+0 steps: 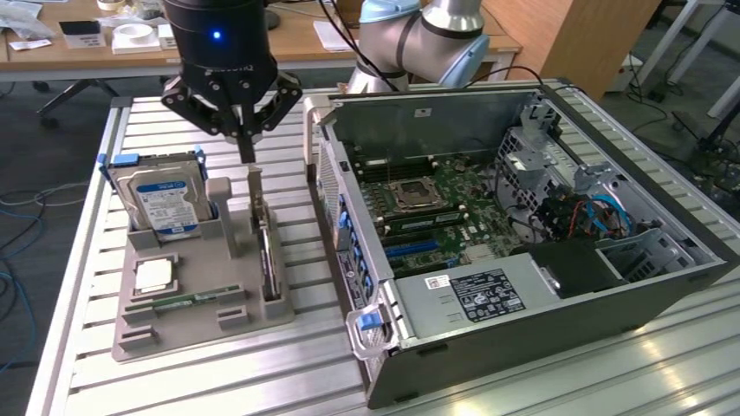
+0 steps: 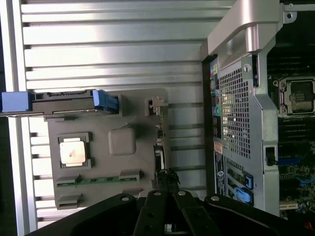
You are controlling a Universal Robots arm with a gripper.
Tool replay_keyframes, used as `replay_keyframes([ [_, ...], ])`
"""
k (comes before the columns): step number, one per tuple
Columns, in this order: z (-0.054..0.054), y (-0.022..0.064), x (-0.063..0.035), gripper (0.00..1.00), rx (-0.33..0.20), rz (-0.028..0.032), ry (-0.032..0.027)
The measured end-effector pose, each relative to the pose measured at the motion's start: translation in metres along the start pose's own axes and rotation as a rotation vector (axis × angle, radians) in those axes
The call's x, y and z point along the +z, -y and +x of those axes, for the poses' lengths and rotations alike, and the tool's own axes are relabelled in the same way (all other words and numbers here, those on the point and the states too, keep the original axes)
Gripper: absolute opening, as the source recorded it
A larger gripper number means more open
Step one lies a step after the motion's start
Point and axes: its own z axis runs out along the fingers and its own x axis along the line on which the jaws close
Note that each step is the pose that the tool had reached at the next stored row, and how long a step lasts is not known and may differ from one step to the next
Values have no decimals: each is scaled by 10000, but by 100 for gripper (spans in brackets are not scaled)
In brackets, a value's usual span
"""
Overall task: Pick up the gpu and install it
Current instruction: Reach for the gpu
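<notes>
Room: an office floor with loose cables point(image 1: 16, 212) at the exterior view's left, behind the work area.
Tabletop point(image 1: 173, 386): ribbed silver metal slats, carrying a grey tray and an open computer case side by side.
Tray point(image 1: 197, 334): on the exterior view's left, with moulded slots for separate parts.
Hard drive point(image 1: 162, 204): blue-labelled, standing upright in the tray's far left slot.
Processor point(image 1: 154, 276): lying flat in a square recess, nearer than the drive.
Memory stick point(image 1: 185, 301): green and narrow, lying across the tray just nearer than the processor.
Gpu point(image 1: 269, 264): a thin dark card standing on edge in the long slot along the tray's right side, next to the case and not yet out of the tray.
Claw point(image 1: 246, 154): black, hanging straight down over the far end of the gpu's slot, its fingers pressed together. The tips touch neither the card nor the grey post there.
Case point(image 1: 555, 303): dark tower lying on its side on the exterior view's right, side panel off, with blue latches on its rear face towards the tray.
Motherboard point(image 1: 445, 208): green, exposed inside the case, with the bare processor socket at its far part.
</notes>
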Motion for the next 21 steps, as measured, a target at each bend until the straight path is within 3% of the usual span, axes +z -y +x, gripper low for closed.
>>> replay_keyframes([
  [21,39,45,-4,11,0,0,0],
])
